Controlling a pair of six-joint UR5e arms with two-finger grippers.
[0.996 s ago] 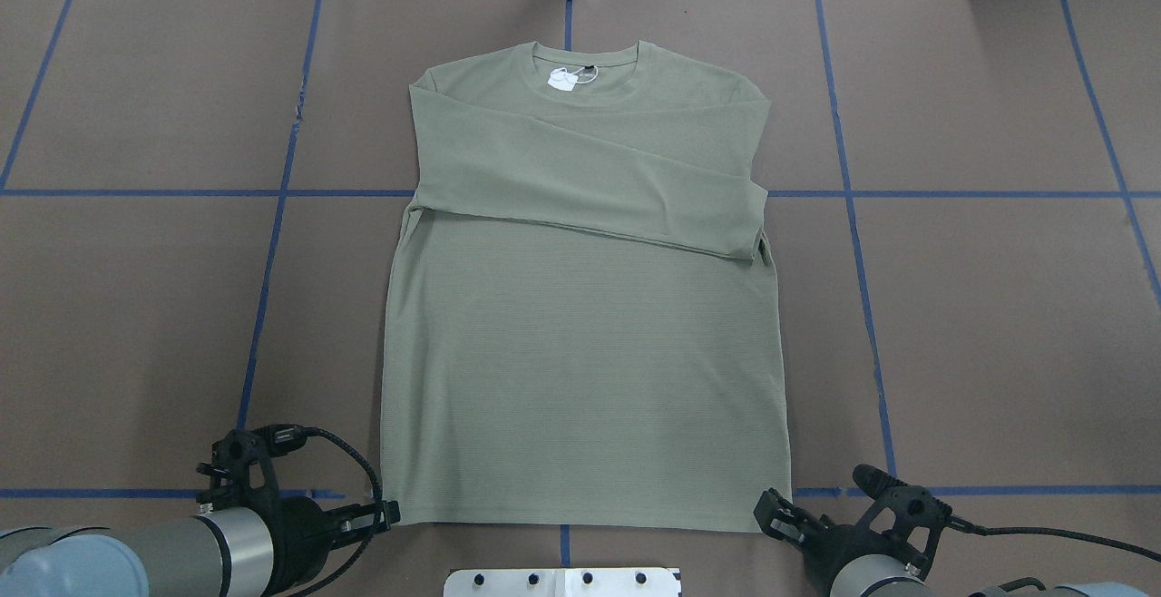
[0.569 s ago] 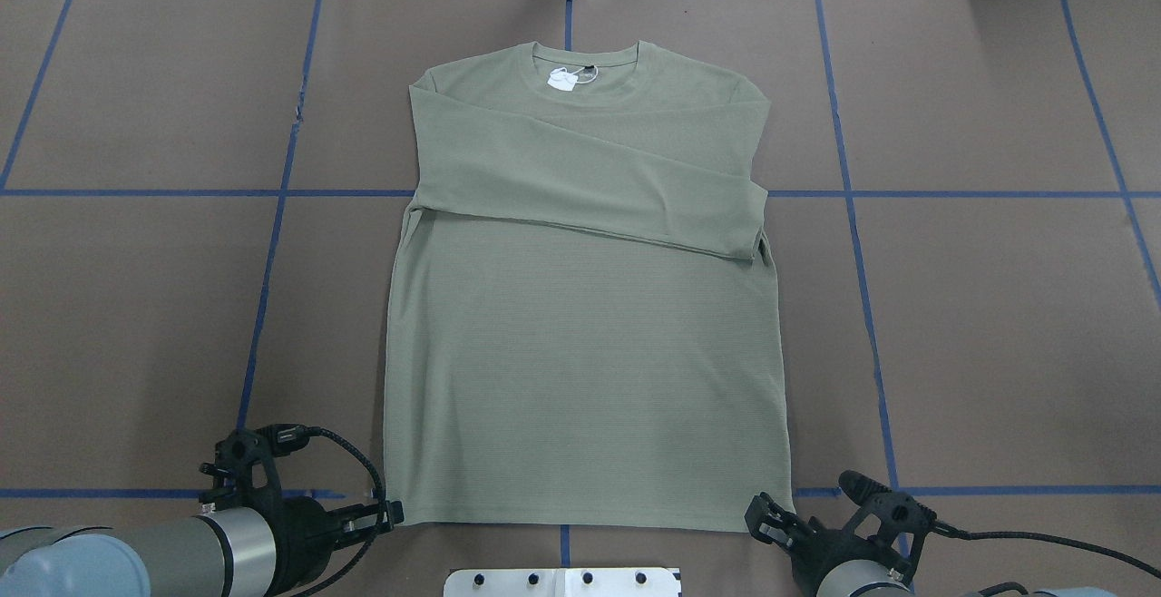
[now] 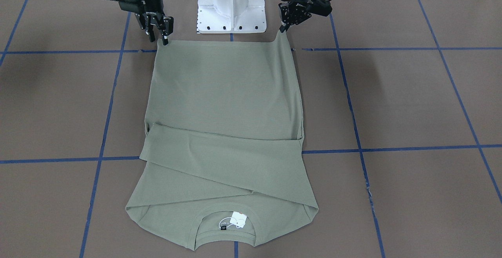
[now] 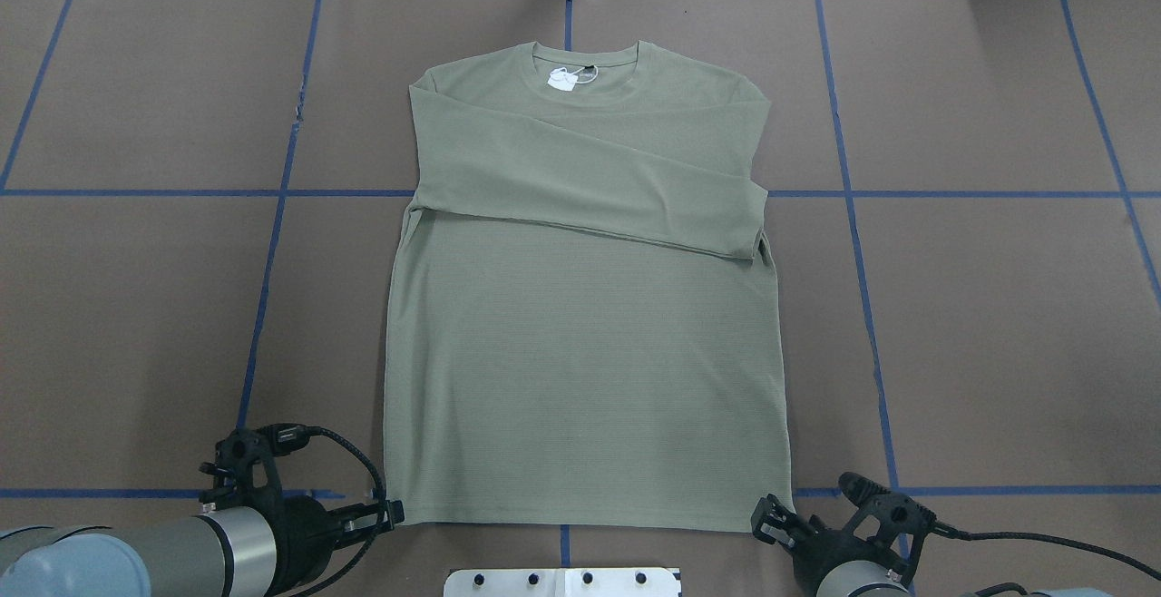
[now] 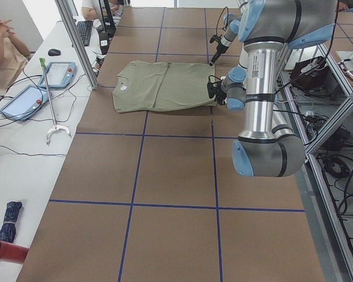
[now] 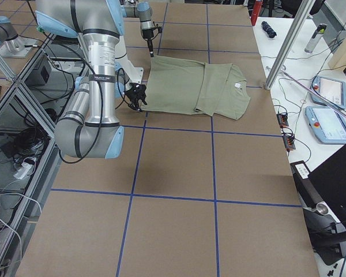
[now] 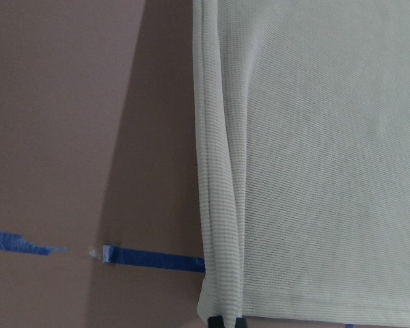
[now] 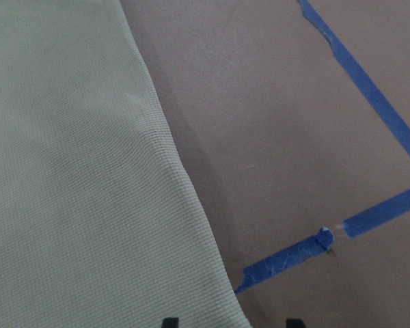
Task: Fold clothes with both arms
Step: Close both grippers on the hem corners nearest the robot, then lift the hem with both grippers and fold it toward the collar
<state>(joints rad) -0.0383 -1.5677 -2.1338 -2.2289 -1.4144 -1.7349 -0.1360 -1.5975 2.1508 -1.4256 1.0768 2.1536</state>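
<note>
Brown paper marked with a grid of blue tape lines (image 4: 272,252) is laid over the table (image 4: 136,325). At its middle the sage-green long-sleeved knit shirt (image 4: 580,370) is spread flat, with both sleeves (image 4: 590,180) folded across the chest. The round collar (image 4: 585,57) is turned to the far edge. The straight hem (image 4: 580,515) is turned to the robot, just ahead of the white pedestal base (image 3: 231,3). The long axis of the shirt is therefore directed straight away from the robot, and the hem is set across that axis.

Each hem corner is attended by the arm on its own side. The left fingers (image 4: 390,513) are pinched together on the left corner. In the front-facing view that corner is drawn up into a small peak at the fingertips. The right fingers (image 3: 166,29) are spread apart and nothing is gripped. In the right wrist view the right corner is found between the two tips.

The grasp is judged to be half made. The right fingers are to be closed on their corner before any lift is attempted. Once both corners are held, the hem is expected to be carried along the long axis toward the collar. Both arms should be kept level so that the fold line is laid square.
</note>
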